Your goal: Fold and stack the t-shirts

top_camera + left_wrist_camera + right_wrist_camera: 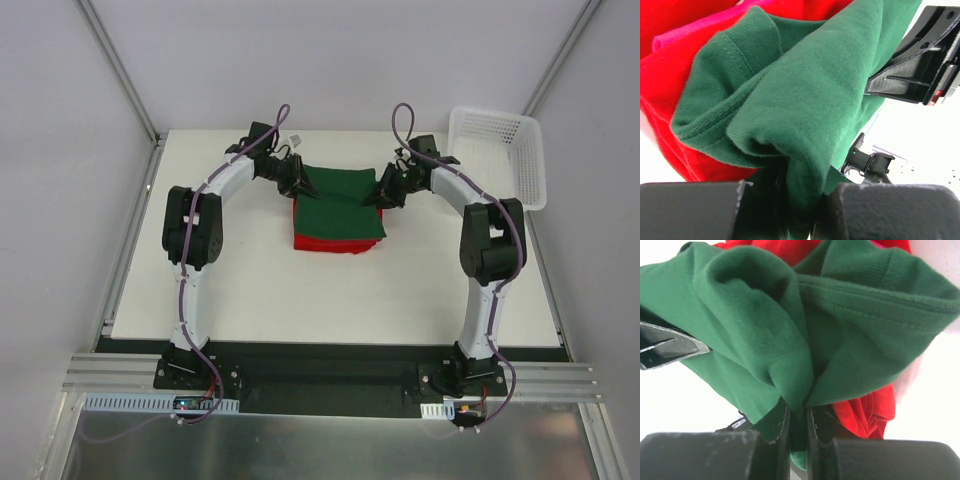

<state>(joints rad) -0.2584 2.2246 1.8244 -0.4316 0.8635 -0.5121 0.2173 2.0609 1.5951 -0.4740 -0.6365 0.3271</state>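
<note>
A: Where's green tee (338, 190)?
B: Atop red stack (335, 241).
A: Fingers?
B: L gripper (298, 184) at stack's left side, R gripper (384, 192) at its right. Both narrow, pinching green tee's fabric.

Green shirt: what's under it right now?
A folded red shirt, its edges showing at the near side. A pink layer peeks out too. The green shirt covers the rest, so the count is unclear.

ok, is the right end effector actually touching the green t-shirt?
Touching. The right wrist view shows the right end effector shut on the green t-shirt, with a fold of the fabric pinched between its closed jaws.
</note>
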